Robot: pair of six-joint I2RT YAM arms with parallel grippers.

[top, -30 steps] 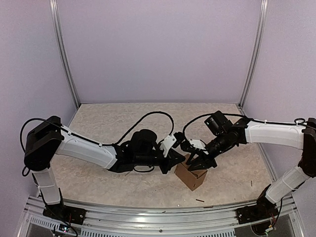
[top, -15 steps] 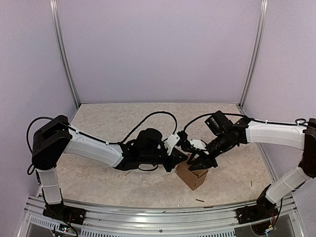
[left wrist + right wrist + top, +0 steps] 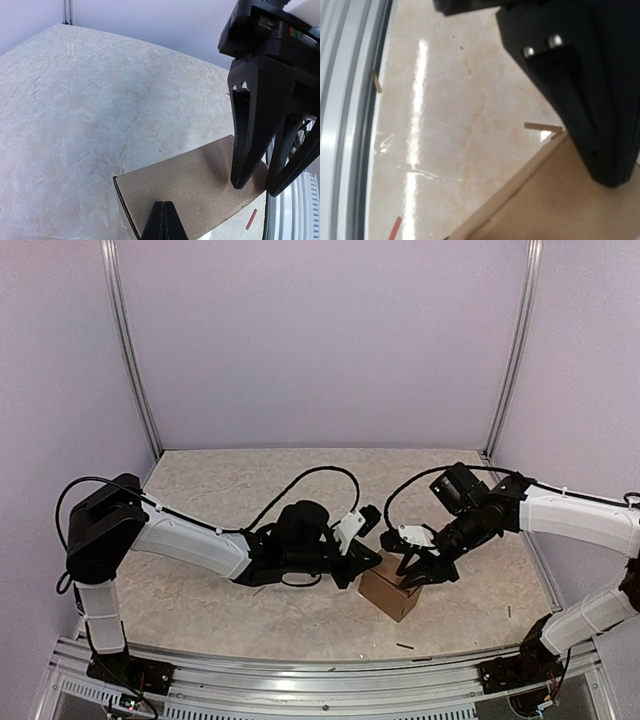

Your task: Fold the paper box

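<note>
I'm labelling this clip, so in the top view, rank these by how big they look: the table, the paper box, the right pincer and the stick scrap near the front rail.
1. table
2. paper box and right pincer: they look about alike, so no ranking between them
3. stick scrap

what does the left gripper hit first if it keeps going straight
Probably the paper box: the left gripper points low across its top panel. Beyond it stands the right gripper; depth is unclear.

Paper box (image 3: 190,190) — lower part out of frame
</note>
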